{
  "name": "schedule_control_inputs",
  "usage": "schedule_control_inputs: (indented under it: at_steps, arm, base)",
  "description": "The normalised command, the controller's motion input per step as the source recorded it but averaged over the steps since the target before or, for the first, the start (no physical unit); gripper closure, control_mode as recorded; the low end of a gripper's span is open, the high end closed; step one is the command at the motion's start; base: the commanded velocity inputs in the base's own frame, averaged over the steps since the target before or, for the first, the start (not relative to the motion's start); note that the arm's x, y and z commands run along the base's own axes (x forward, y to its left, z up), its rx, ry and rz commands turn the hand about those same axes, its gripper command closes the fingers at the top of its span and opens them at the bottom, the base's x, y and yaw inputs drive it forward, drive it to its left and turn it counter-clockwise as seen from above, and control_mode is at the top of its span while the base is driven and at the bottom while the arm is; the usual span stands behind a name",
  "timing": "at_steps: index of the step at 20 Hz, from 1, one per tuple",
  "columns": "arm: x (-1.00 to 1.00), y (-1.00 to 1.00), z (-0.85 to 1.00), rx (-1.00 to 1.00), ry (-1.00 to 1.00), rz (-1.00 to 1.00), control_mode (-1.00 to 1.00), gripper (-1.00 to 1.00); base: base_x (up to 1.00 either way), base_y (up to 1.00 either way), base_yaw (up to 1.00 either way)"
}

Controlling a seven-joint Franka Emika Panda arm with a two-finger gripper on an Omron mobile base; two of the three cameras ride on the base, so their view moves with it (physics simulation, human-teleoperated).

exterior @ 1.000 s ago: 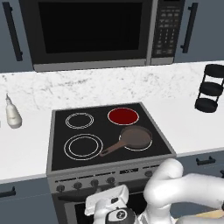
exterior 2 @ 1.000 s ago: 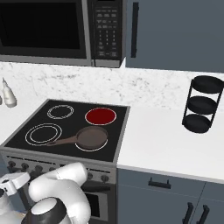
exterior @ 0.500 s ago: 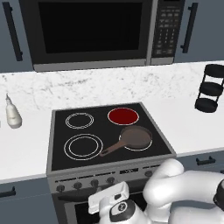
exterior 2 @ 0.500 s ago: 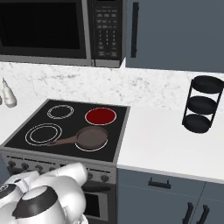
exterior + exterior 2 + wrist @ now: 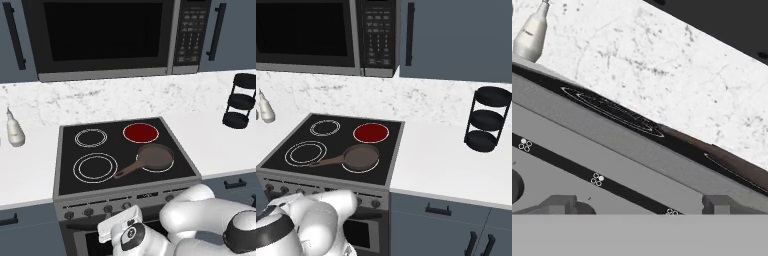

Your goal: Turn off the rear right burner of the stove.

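The rear right burner [image 5: 141, 132] [image 5: 371, 132] glows solid red on the black glass stove [image 5: 118, 145] [image 5: 343, 142]. A row of small dark knobs [image 5: 107, 208] [image 5: 376, 203] runs along the steel front panel. In the left base view my hand hangs low in front of that panel, just below the knob row. In the hand view my gripper [image 5: 641, 205] is open, with its fingertips [image 5: 559, 204] wide apart and nothing between them. It faces the grey panel, where part of one knob [image 5: 514, 185] shows at the left edge.
A brown frying pan [image 5: 155, 157] [image 5: 361, 157] sits on the front right burner, handle pointing left. A white bottle [image 5: 15, 131] [image 5: 532, 35] stands on the counter to the left. At the right stands a black tiered rack [image 5: 241, 101] [image 5: 488, 120]. A microwave [image 5: 105, 35] hangs above.
My hand has crept slightly up toward the knob row, and the arm's elbow has swung left in the right base view. The jaws stayed open and the burner stayed red.
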Motion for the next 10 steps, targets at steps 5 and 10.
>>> schedule_control_inputs:
  at_steps: [5, 10]
  arm:
    - [0.0, 0.23, -0.3, -0.01, -0.06, 0.0, -1.0, -1.0]
    - [0.09, 0.01, -0.13, 0.01, 0.01, 0.0, -1.0, -1.0]
  base:
    - [0.0, 0.0, 0.0]
    - [0.0, 0.0, 0.0]
